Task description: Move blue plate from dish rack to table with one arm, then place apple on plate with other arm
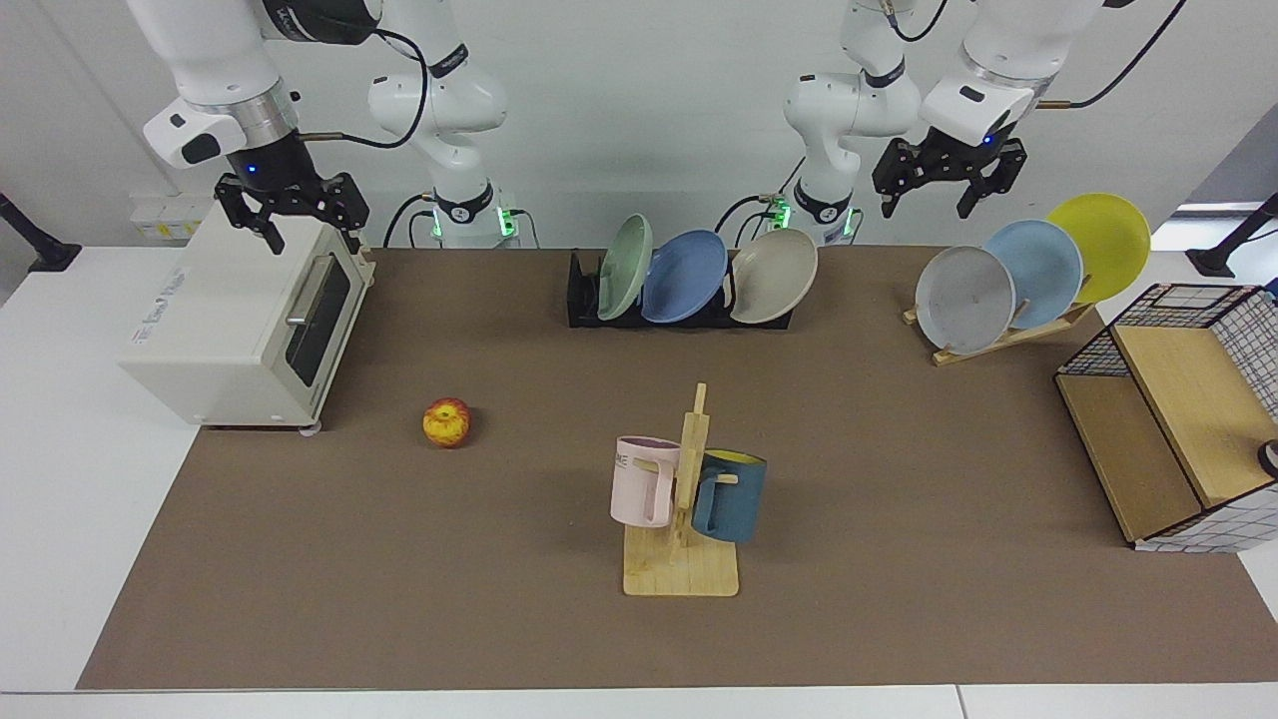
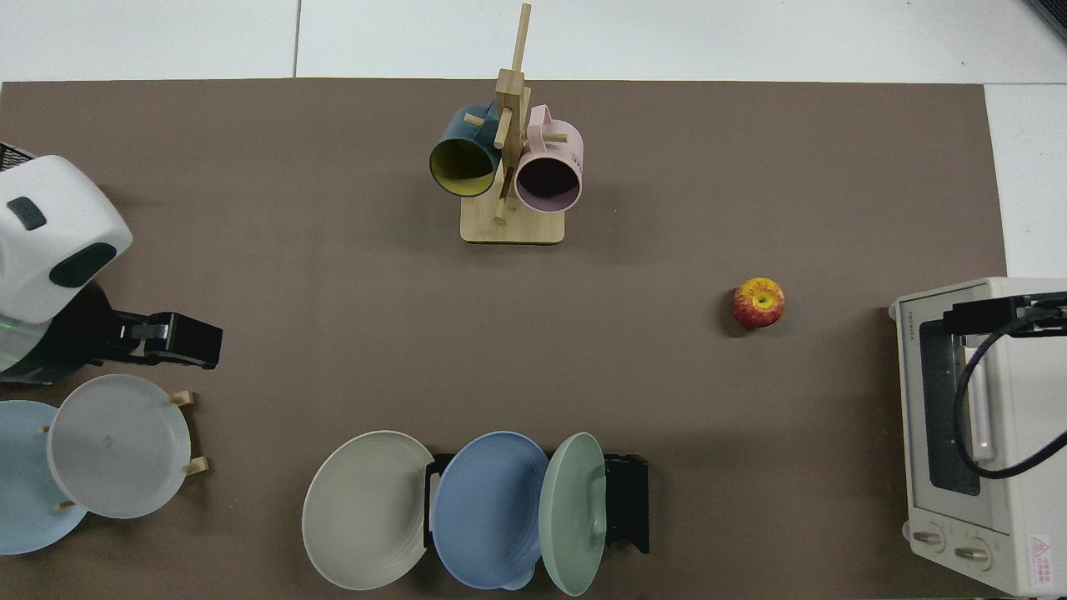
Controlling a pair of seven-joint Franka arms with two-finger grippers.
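1. Facing view: step one not begun. Left gripper (image 1: 939, 186), fingers spread, empty, hovering upper right. Right gripper (image 1: 295, 216), spread, waiting over toaster (image 1: 240, 320). Blue plate (image 1: 684, 276) sitting in rack (image 1: 582, 300), upper centre. Apple (image 1: 446, 421) lying centre-left on table (image 1: 899, 499).
2. Top view: next, reaching to the plate's rim. Rack plates: three; stand plates: two showing; mugs: two; apple: one.

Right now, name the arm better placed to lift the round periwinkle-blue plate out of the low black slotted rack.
Left, probably: the left gripper hangs open nearer the blue plate; the right gripper waits over the toaster oven.

Periwinkle blue plate (image 1: 684, 277), black dish rack (image 1: 581, 300), seemingly red-yellow mottled apple (image 1: 446, 422).
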